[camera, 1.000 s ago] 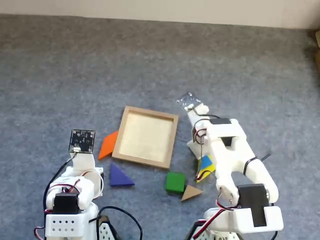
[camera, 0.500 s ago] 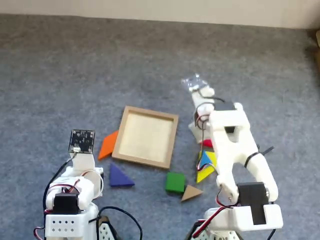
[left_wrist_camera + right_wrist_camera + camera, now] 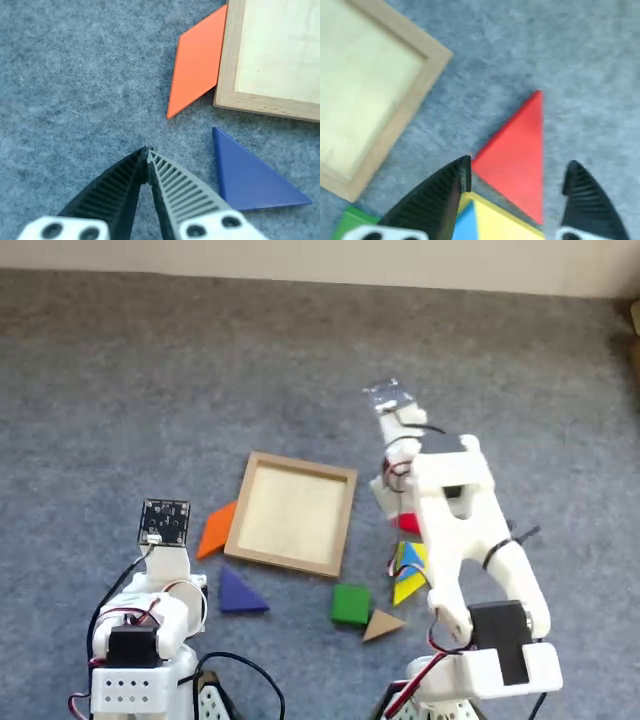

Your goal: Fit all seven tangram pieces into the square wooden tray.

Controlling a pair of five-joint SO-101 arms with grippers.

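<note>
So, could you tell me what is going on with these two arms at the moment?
Two robot arms are working on a tangram, and the square wooden tray is empty. The right gripper is open, poised over the red triangle on the grey carpet beside the tray. The left gripper is shut on nothing, above the carpet near the orange parallelogram and dark blue triangle. The green square, tan triangle, yellow triangle and light blue piece also lie outside the tray.
</note>
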